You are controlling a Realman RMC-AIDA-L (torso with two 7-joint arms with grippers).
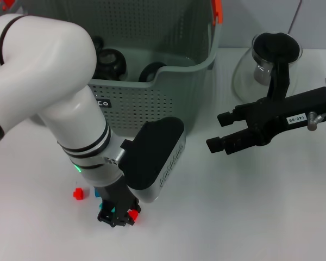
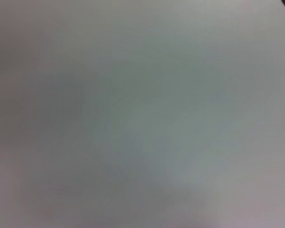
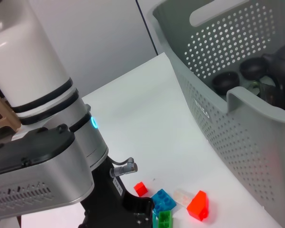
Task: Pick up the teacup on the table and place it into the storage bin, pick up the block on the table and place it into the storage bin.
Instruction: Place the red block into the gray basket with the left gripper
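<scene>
Left gripper (image 1: 118, 213): reaching down to the white table (image 1: 233, 217) in front of the storage bin (image 1: 152, 103), working among a small cluster of toy blocks; whether its fingers are closing on a block I cannot tell, since the arm is hiding them.
Right gripper (image 1: 221, 131): hovering over the table to the right of the bin, fingers parted and carrying nothing.
Blocks: a small red block (image 3: 140, 188), a blue block (image 3: 163, 200), a green block (image 3: 164, 219), a clear block (image 3: 183, 196) and a larger red block (image 3: 198, 205) are lying together on the table near the bin's front wall.
Teacups: dark cups (image 3: 225, 81) are sitting inside the bin beside a dark teapot (image 3: 284, 66), so the teacup step is looking done.
Remaining: block step is appearing under way; no block is showing in the bin.
Glass pitcher (image 1: 263, 60): standing behind the right gripper, black lid on.
Writing: the right gripper's white sticker (image 1: 295, 117) is reading "140-06"; the bin's black label (image 1: 102, 103) is too small to read.
</scene>
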